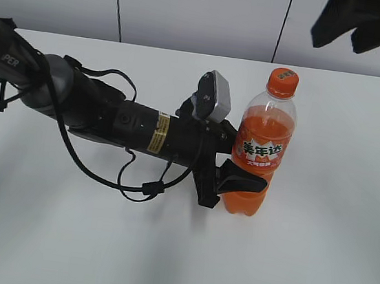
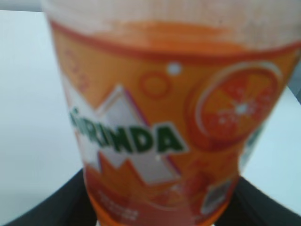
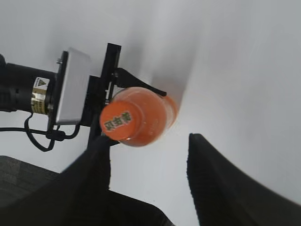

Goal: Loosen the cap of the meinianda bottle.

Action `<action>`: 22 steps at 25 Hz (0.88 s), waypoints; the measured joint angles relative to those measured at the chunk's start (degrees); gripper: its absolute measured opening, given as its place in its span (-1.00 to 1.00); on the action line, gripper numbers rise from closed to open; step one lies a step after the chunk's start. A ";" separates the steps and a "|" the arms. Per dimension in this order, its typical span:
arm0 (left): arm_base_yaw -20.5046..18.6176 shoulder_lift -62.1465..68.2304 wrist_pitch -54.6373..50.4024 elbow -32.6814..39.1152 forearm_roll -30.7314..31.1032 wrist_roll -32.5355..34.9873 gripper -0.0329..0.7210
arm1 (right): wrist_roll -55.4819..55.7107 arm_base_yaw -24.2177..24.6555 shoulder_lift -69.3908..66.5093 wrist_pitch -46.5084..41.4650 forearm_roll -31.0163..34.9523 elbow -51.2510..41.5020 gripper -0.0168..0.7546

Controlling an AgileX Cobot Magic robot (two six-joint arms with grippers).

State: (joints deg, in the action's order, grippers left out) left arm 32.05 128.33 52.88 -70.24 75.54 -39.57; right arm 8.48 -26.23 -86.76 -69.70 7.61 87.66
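Observation:
The meinianda bottle [image 1: 263, 147] stands upright on the white table, with orange soda and an orange label. Its orange cap [image 1: 282, 82] is on the neck. My left gripper [image 1: 244, 178] is shut on the bottle's lower body, one black finger across the front. In the left wrist view the label [image 2: 160, 117] fills the frame, with the gripper [image 2: 160, 217] fingers on both sides at the bottom. My right gripper [image 1: 356, 27] hangs open and empty above and to the right of the cap. The right wrist view shows the cap [image 3: 121, 121] from above, just beyond the open gripper [image 3: 148, 155], nearer its left finger.
The left arm [image 1: 110, 115] lies low across the white table [image 1: 328, 256] from the left, with a loose black cable loop [image 1: 140, 184] beneath it and its wrist camera [image 1: 214, 96] beside the bottle's shoulder. A grey panelled wall [image 1: 199, 11] stands behind the table.

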 joint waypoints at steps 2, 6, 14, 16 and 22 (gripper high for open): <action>0.00 0.00 0.00 0.00 0.06 0.00 0.17 | 0.38 -1.76 -1.60 0.00 0.00 0.85 0.07; 0.00 0.00 0.00 0.00 0.12 0.00 0.17 | 1.01 -3.92 -3.95 0.01 0.06 1.56 0.07; 0.00 0.00 0.06 0.00 0.12 0.00 0.17 | 1.79 -4.35 -6.64 0.01 -0.07 1.63 0.07; 0.00 0.00 0.06 0.00 0.12 0.00 0.17 | 1.91 -4.35 -7.07 0.01 -0.13 1.63 0.07; 0.00 0.00 0.06 0.00 0.12 0.00 0.17 | 1.91 -4.35 -7.63 0.01 -0.33 1.45 0.07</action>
State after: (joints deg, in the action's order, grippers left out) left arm 32.05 128.33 52.94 -70.24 75.66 -39.57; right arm 10.39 -30.57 -94.39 -69.69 7.29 89.11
